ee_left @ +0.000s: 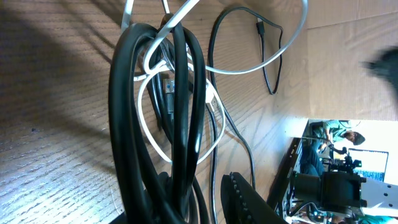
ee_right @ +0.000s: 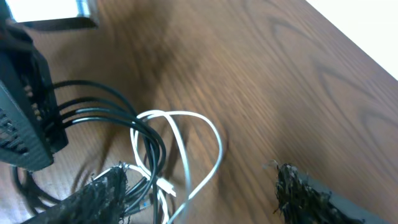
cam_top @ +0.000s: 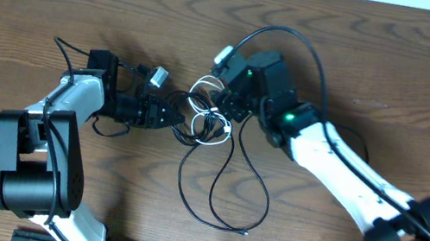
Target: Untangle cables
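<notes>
Cables lie in a knot at the middle of the wooden table (cam_top: pixel 399 64), between the two arms. The left gripper (cam_top: pixel 165 116) has its jaws closed on the black cable (ee_left: pixel 127 124). Seen from the right wrist, several black strands run side by side into its jaws; from its own wrist, the same strands fill the foreground as a thick bundle. The white cable (ee_right: pixel 219 144) winds in thin loops through and around those black strands, touching them at several crossings and resting on the wood. Past the knot, the black cable trails off in long, loose curves towards the near edge of the table, and one small plug end (ee_left: pixel 260 26) lies flat on the wood, apart from the bundle. The right gripper (cam_top: pixel 230 106) is raised on the far side of the knot with its fingers (ee_right: pixel 102 196) well apart. A loop of the white cable lies on the table between them, and neither finger clearly presses on it.
</notes>
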You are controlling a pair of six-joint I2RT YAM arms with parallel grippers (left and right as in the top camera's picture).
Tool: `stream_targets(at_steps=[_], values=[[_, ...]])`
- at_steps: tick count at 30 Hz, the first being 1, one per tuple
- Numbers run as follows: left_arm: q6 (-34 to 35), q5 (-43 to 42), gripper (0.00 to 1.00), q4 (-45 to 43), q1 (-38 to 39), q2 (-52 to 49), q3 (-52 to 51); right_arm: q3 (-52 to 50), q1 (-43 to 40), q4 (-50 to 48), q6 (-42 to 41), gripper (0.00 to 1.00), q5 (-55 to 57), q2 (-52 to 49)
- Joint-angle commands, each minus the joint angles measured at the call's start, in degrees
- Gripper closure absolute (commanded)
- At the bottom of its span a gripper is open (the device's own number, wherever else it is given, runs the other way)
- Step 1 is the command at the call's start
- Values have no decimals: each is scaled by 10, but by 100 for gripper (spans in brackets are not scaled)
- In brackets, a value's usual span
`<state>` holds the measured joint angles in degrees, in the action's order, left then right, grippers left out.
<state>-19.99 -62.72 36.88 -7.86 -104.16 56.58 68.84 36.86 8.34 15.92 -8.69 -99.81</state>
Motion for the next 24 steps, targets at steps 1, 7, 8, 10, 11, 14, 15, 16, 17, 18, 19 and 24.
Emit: stream_targets(at_steps=[1,7,8,10,11,14,15,16,17,18,19,24], values=[[-14,-12,71,2,0,-2,-4,7,22,-24,61,19,2,-29],[-14,-12,72,2,0,-2,-4,7,38,-66,138,25,7,-77],[-14,-12,71,2,0,-2,-4,7,38,-74,140,27,14,-84],[-14,-12,71,2,0,-2,-4,7,38,-90,140,31,40,-96],[-14,-12,71,2,0,-2,-4,7,37,-94,143,32,49,-101],[-14,-12,71,2,0,-2,-4,7,36,-101,173,39,55,-110],[-14,-12,71,2,0,-2,-4,7,36,-103,176,42,55,-112],[-14,-12,71,2,0,-2,-4,7,36,-105,176,48,55,-112],[-14,-12,71,2,0,-2,-4,7,37,-108,176,55,55,-112],[-14,-12,71,2,0,-2,-4,7,39,-110,176,57,53,-112],[-14,-12,71,2,0,-2,-4,7,40,-114,176,58,53,-112],[-14,-12,71,2,0,-2,-4,7,45,-138,176,52,53,-111]])
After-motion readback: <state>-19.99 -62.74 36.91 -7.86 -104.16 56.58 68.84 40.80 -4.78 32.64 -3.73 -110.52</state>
